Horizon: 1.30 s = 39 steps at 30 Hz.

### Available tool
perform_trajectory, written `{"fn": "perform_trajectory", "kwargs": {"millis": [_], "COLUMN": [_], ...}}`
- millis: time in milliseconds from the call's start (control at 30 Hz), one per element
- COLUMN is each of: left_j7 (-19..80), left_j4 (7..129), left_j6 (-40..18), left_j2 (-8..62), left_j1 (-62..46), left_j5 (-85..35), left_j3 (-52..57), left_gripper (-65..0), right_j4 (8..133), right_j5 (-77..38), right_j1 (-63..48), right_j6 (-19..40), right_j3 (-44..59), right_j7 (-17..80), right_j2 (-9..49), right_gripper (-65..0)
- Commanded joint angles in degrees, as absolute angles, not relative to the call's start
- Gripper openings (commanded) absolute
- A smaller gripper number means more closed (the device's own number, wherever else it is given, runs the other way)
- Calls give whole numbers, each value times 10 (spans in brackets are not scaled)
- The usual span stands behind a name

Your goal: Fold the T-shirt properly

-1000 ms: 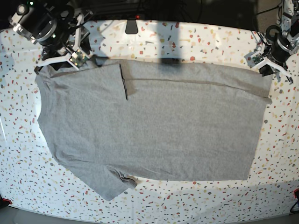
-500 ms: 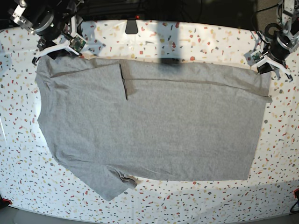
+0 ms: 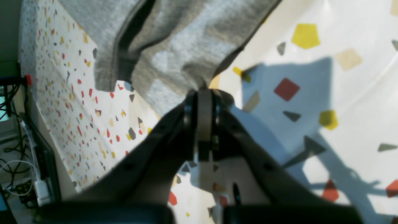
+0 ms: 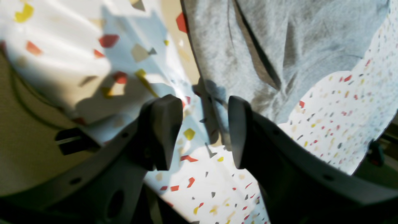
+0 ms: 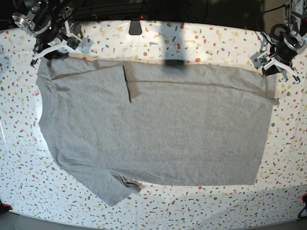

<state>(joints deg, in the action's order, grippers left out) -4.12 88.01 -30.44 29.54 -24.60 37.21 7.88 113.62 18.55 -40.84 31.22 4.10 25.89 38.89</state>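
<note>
The light grey T-shirt lies spread flat on the speckled table, plain side up, with one sleeve folded in near the far edge. At the far right, my left gripper is shut on the shirt's corner. In the left wrist view its jaws pinch the grey fabric, which bunches up just past the tips. My right gripper hovers at the far left corner. It is open with nothing between its fingers, and the shirt's edge lies just ahead of them.
A black mount sits at the middle of the table's far edge. Cables and a dark stand run beside the table in the left wrist view. Bare speckled table surrounds the shirt on all sides.
My right gripper has drawn back from the shirt's shoulder towards the far left corner, still open. The left gripper has closed fully on the corner and shifted slightly backwards.
</note>
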Motion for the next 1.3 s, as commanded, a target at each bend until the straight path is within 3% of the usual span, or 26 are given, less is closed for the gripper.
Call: {"fn": "perform_trajectory", "kwargs": {"millis": [0, 467, 1133, 1167, 1267], "left_j7": [-44, -44, -44, -44, -44], "left_j4": [885, 885, 885, 885, 885], "left_j6": [-309, -309, -309, -309, -309], "left_j2": [303, 303, 303, 303, 303], "left_j1": [-248, -248, -248, -248, -248], "left_j5": [369, 370, 369, 370, 369], "left_j3": [81, 81, 81, 81, 81], "left_gripper": [-650, -650, -650, -650, -650], "right_j4": [1133, 1041, 1004, 999, 995], "right_j5": [194, 194, 191, 192, 193], "right_j1": [-400, -312, -311, -311, -311], "right_j6": [306, 310, 318, 318, 317], "right_j3": [45, -7, -12, -12, -12], "right_j7": [246, 243, 243, 244, 244], "right_j2": [397, 397, 411, 411, 411], "right_gripper": [-366, -366, -366, -375, -482]}}
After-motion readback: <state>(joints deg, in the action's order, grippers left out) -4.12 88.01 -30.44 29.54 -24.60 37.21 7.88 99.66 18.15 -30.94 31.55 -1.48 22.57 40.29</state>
